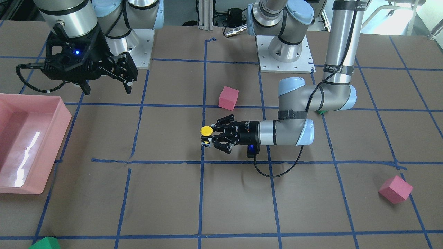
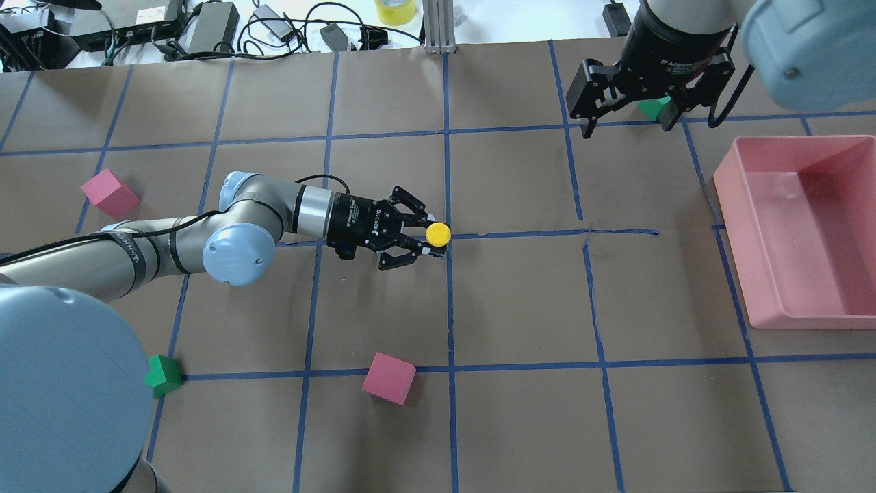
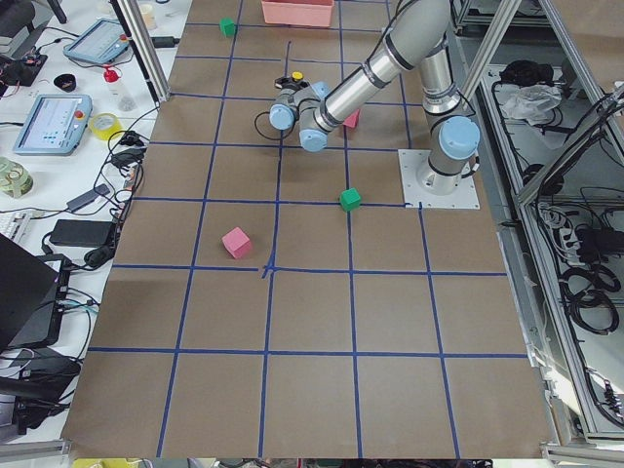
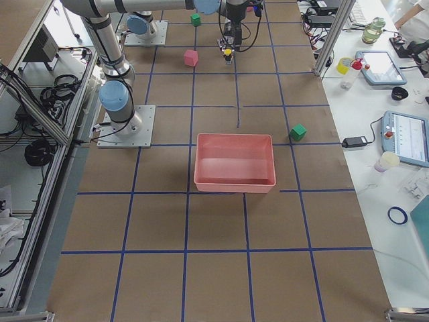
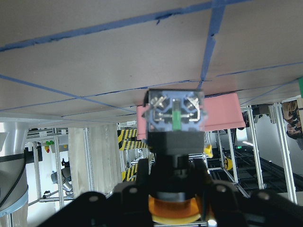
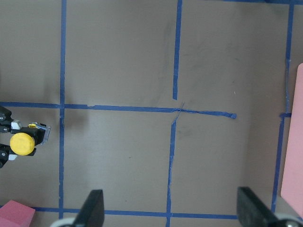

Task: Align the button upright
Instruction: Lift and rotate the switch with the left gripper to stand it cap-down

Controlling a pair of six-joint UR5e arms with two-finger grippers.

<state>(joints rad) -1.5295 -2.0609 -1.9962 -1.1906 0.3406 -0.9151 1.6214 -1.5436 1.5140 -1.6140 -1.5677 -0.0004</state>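
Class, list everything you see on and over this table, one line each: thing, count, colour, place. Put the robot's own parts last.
button: one, yellow cap on a black body, held near the table's middle
pink foam cubes: two, pink, one near the robot's edge, the other on its left side
green foam cubes: two, green, one near the left arm's base, the other partly hidden behind the right gripper
bin: one, pink, robot's right side
table: one, brown with a blue tape grid
left gripper: one, black, fingers shut on the button
right gripper: one, black, open, far right
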